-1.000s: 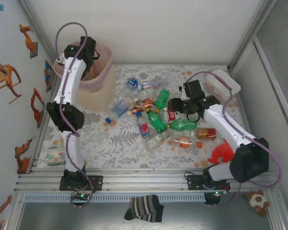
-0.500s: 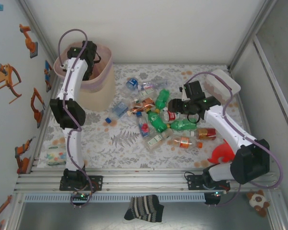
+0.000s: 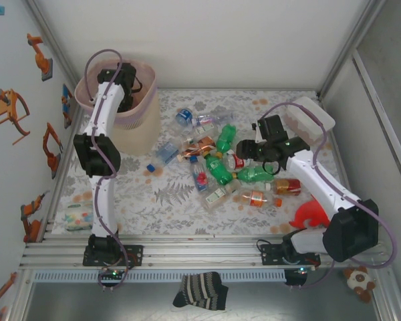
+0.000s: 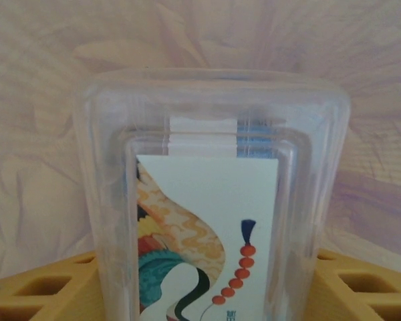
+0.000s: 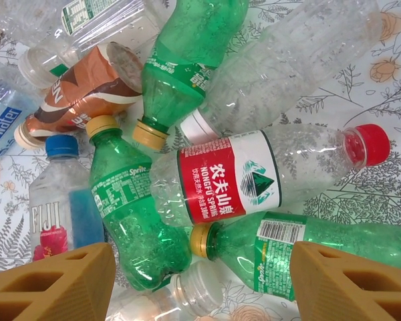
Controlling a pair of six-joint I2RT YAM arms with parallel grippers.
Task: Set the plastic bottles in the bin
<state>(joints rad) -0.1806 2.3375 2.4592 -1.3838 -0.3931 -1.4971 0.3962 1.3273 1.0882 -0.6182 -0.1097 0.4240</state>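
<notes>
Bottles (image 3: 220, 167) at table (image 3: 160, 197) centre: judged light, crushed, slippery; pinch across the labelled waist. Right gripper (image 5: 202, 261) spread, empty, above red-label bottle (image 5: 230, 180). Left gripper (image 3: 123, 85) in far-left-corner bin (image 3: 137, 124), clear bottle (image 4: 207, 167) between fingers (image 4: 40, 294); grip unclear.

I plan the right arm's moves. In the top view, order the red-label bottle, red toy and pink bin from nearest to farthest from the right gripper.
1. Red-label bottle, beside the right gripper.
2. Red toy, near right edge.
3. Pink bin, far left corner.
</notes>
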